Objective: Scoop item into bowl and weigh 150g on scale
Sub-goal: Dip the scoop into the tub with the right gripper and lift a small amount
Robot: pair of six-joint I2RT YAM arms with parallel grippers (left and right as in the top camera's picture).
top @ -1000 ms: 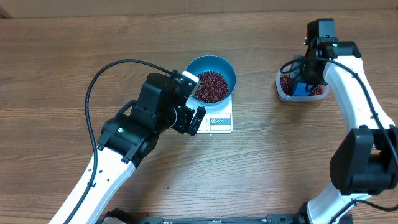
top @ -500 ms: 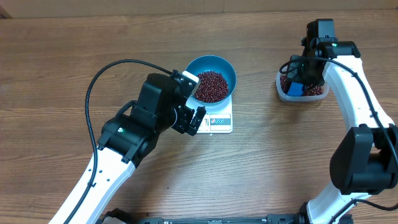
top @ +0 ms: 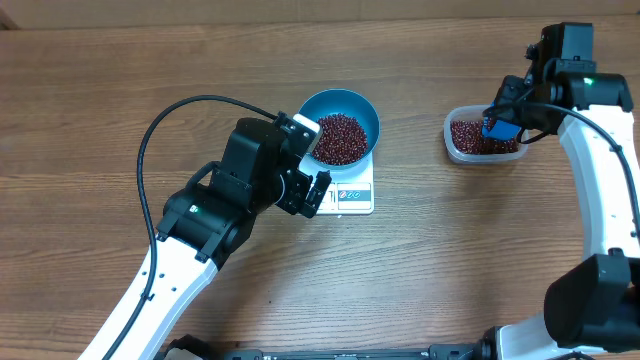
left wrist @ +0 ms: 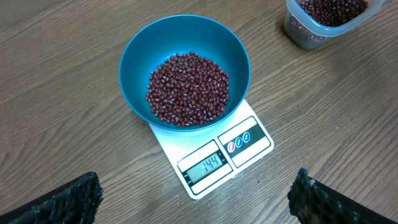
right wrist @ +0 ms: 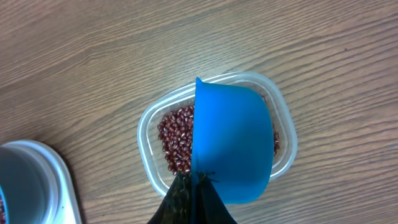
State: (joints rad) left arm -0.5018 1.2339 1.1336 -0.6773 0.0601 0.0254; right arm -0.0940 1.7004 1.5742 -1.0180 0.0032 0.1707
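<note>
The blue bowl [top: 340,112] stands on the white scale [top: 352,196], and a heap of red-brown beans [left wrist: 188,88] lies in the bowl [left wrist: 140,56]. The scale [left wrist: 252,138] has its display lit. My left gripper [left wrist: 196,208] hovers open over the left edge of the scale, with nothing between its fingers [left wrist: 68,199]. My right gripper [right wrist: 196,193] is shut on the handle of a small blue scoop [right wrist: 233,143]. It holds the scoop [top: 501,129] over the clear tub [top: 455,150] at the right. Only the scoop's outside shows, so its inside is hidden.
More beans [right wrist: 177,140] lie in the clear tub [right wrist: 146,143]. A black cable [top: 160,125] loops over the table left of the left arm. Bare wood lies between the scale and the tub.
My right arm has swung to the right and the scoop has come up out of the tub's beans. The left arm, bowl and scale have not moved.
</note>
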